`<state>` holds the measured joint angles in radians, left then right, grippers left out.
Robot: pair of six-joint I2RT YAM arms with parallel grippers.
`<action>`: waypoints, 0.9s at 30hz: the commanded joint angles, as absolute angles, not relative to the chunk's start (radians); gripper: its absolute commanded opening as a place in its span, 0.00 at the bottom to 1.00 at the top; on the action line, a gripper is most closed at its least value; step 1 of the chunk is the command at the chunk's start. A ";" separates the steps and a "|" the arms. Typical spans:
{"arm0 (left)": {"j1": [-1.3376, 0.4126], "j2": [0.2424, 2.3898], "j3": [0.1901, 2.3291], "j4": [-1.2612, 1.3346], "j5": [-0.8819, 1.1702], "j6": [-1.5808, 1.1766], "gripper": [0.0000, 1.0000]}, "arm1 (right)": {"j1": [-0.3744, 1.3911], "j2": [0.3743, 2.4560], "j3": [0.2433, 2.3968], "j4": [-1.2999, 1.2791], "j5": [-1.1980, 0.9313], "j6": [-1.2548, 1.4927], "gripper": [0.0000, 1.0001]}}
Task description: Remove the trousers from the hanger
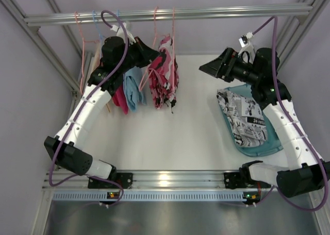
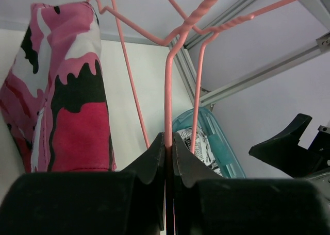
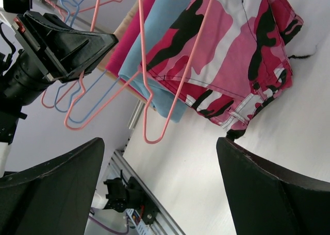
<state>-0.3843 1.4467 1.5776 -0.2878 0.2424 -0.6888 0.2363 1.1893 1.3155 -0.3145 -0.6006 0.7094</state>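
Note:
Pink-red trousers (image 1: 165, 79) with black and white patches hang folded over a pink wire hanger (image 1: 155, 26) on the top rail. In the left wrist view the trousers (image 2: 67, 90) are at the left, and my left gripper (image 2: 168, 138) is shut on the hanger's upright wire (image 2: 168, 90). My right gripper (image 1: 207, 68) hovers open to the right of the trousers, apart from them. Its view faces the trousers (image 3: 232, 54) and the hanger's lower bend (image 3: 150, 138), with nothing between its fingers (image 3: 242, 183). A black-and-white comic-print pair (image 1: 247, 119) lies in the teal tray (image 1: 258, 151).
Light-blue (image 1: 135, 90) and magenta (image 1: 121, 100) garments hang left of the trousers, close behind my left arm. Their blue and pink hangers (image 3: 77, 90) hang further left. The aluminium rail (image 1: 206, 12) and frame posts bound the space. The tray sits under my right arm.

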 commanded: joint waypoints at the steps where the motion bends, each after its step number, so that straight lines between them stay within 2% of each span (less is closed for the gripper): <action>1: -0.385 1.365 1.615 -0.015 0.189 -0.698 0.00 | 0.225 1.157 1.315 -0.249 -0.617 0.710 0.91; 7: -0.385 1.365 1.657 -0.009 0.169 -0.703 0.00 | 0.225 1.160 1.308 -0.235 -0.620 0.719 0.91; 20: -0.411 1.367 1.520 -0.035 0.267 -0.911 0.00 | 0.224 1.170 1.312 -0.241 -0.623 0.719 0.91; 21: -0.423 1.377 1.520 -0.032 0.273 -0.939 0.03 | 0.224 1.173 1.313 -0.241 -0.624 0.718 0.91; 22: -0.428 1.382 1.525 -0.034 0.281 -0.952 0.10 | 0.225 1.173 1.315 -0.241 -0.624 0.718 0.90; 25: -0.443 1.408 1.535 -0.035 0.317 -0.999 0.15 | 0.224 1.178 1.316 -0.241 -0.624 0.718 0.90; 27: -0.448 1.419 1.537 -0.026 0.342 -1.029 0.21 | 0.224 1.178 1.318 -0.239 -0.627 0.718 0.91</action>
